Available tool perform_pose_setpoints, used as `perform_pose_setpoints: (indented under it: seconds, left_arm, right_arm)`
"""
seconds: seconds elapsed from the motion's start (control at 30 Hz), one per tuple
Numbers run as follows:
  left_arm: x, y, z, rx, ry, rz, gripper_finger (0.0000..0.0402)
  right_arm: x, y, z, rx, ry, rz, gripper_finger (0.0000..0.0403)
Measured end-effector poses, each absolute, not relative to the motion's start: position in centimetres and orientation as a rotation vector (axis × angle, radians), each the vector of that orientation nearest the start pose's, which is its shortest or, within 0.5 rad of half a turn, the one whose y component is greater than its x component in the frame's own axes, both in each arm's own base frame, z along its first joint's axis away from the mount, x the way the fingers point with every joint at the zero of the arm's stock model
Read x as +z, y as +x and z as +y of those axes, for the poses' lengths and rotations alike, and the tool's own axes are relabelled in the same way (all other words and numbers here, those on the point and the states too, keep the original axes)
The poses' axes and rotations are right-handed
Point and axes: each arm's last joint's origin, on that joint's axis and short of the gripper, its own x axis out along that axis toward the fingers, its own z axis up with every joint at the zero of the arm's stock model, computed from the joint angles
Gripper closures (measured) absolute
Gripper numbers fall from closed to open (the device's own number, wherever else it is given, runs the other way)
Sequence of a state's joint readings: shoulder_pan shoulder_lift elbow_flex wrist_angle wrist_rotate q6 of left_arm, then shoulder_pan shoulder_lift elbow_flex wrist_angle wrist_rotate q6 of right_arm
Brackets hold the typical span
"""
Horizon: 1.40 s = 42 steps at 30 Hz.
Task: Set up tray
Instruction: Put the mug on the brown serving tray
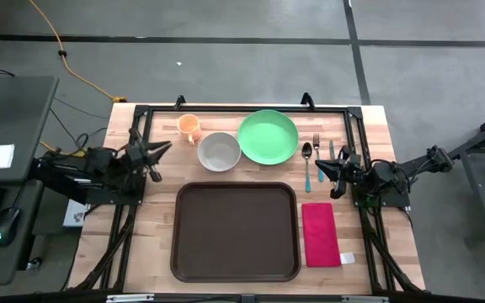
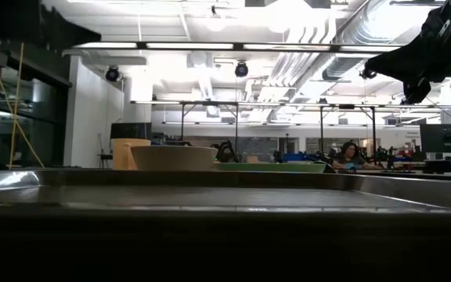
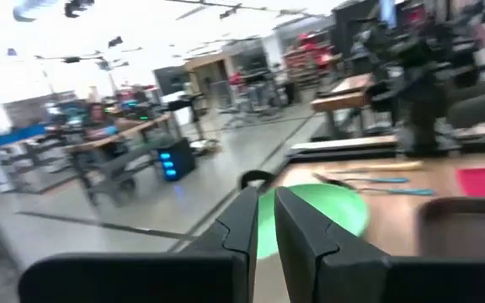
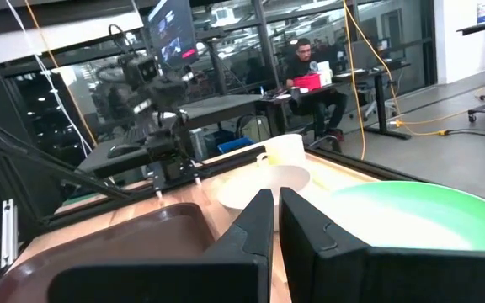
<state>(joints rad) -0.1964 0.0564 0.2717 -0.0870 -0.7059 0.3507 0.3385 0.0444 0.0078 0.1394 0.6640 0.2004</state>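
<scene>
- The large dark brown rectangular plastic tray [image 1: 236, 231] lies flat at the table's near edge, nothing on it; it looks stiff, light and smooth, probably slippery; the raised rim is the likely place to pinch.
- Right of the tray, a red folded cloth napkin [image 1: 319, 234]; beyond it the right gripper [image 1: 320, 167], fingers pressed together, holding nothing.
- Left of the tray's far corner, the left gripper [image 1: 165, 147], fingers narrow, holding nothing.
- Beyond the tray, a grey round bowl [image 1: 219, 151], a green round plate [image 1: 269, 137] and an orange cup [image 1: 189, 127].
</scene>
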Motion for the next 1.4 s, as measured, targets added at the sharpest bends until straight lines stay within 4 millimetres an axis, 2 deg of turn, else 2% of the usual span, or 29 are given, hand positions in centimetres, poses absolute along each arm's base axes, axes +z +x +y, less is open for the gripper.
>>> perform_pose_setpoints:
  seconds: [0.17,0.33,0.63,0.73,0.87,1.03,1.2,1.4]
  left_arm:
    - [27.4,7.6,0.4,0.531,0.379,0.060,0.0365]
    - [30.3,9.1,0.2,0.507,0.494,0.200,0.0379]
    - [34.4,13.4,-0.2,0.639,0.715,0.572,0.0340]
    - [35.4,15.0,0.2,0.682,0.725,0.667,0.0336]
    - [36.4,16.7,1.7,0.702,0.608,0.751,0.0335]
    - [36.4,18.0,4.5,0.716,0.407,0.869,0.0335]
    - [35.2,18.1,7.5,0.772,0.215,0.974,0.0332]
    - [34.3,17.1,10.2,0.883,0.014,1.020,0.0332]
  right_arm:
    - [17.6,9.4,1.4,-0.315,0.249,-0.123,0.0402]
    - [17.6,9.4,1.4,-0.314,0.257,-0.125,0.0402]
    - [17.6,9.4,1.4,-0.309,0.318,-0.134,0.0402]
    - [17.6,9.4,1.4,-0.306,0.319,-0.134,0.0402]
    - [17.6,9.4,1.4,-0.305,0.319,-0.134,0.0402]
    - [17.6,9.4,1.5,-0.294,0.336,-0.135,0.0402]
    - [17.6,9.4,1.5,-0.284,0.337,-0.134,0.0402]
    - [17.6,9.4,1.5,-0.283,0.337,-0.134,0.0402]
